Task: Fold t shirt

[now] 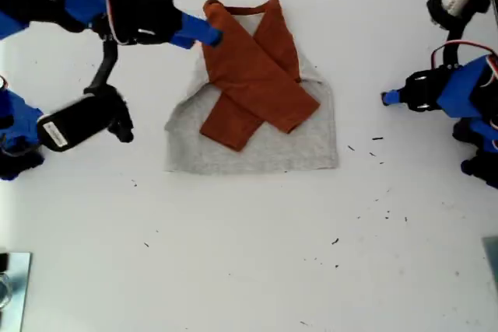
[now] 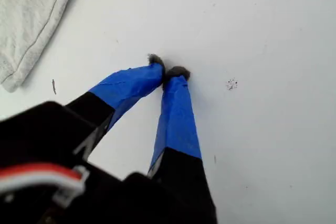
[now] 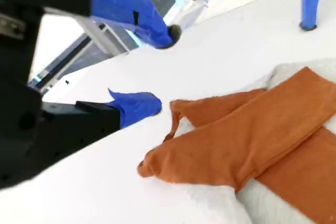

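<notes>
My first gripper (image 2: pixel 169 69) sits at the exterior view's right, jaws closed tip to tip, empty, just above the surface. My second gripper (image 3: pixel 165 69) reaches in from the exterior view's upper left with jaws partly open, gripping nothing.

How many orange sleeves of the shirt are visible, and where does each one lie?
2. Both are folded across the t shirt: one sleeve runs toward the hem on the exterior view's right, the other sleeve crosses it toward the left.
</notes>
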Robot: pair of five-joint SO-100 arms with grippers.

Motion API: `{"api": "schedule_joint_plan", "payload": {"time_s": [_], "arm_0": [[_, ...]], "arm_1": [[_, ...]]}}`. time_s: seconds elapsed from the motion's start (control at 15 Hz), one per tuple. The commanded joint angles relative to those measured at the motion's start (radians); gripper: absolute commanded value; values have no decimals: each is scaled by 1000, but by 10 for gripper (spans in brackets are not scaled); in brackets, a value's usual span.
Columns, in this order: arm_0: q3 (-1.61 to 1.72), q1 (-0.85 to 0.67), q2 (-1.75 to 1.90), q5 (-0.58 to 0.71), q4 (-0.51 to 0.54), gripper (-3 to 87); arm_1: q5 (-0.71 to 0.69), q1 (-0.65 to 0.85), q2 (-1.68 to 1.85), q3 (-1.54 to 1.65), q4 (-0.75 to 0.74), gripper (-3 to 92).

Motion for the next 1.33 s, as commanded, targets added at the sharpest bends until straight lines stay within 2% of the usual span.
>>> {"api": "schedule_joint_plan", "payload": {"time_s": [0.0,0.2,0.27,0.4,0.53,0.6,0.67,0.73,0.87,1.0,1.27], "arm_0": [[548,-83,353,-98,-132,86],[1080,-103,529,-273,-293,49],[1200,-115,586,-308,-328,-2],[1336,-107,769,-330,-339,-3],[1195,-34,730,-385,-262,-3],[1005,38,653,-390,-190,-3],[792,115,580,-380,-110,5],[592,176,491,-370,-14,190],[319,296,304,-356,106,263],[301,408,178,-407,28,269],[485,479,2,-482,-239,275]], "arm_1": [[9,3,0,2,14,35],[14,5,-2,2,14,35],[17,5,-2,2,14,35],[23,5,-3,2,14,35],[69,-32,-120,-98,11,34],[84,-71,-250,-281,75,34],[97,-103,-342,-491,156,111],[117,-163,-468,-729,259,261],[150,-291,-776,-1109,410,326],[206,-391,-977,-1210,394,357],[353,-506,-1052,-948,161,342]]}}
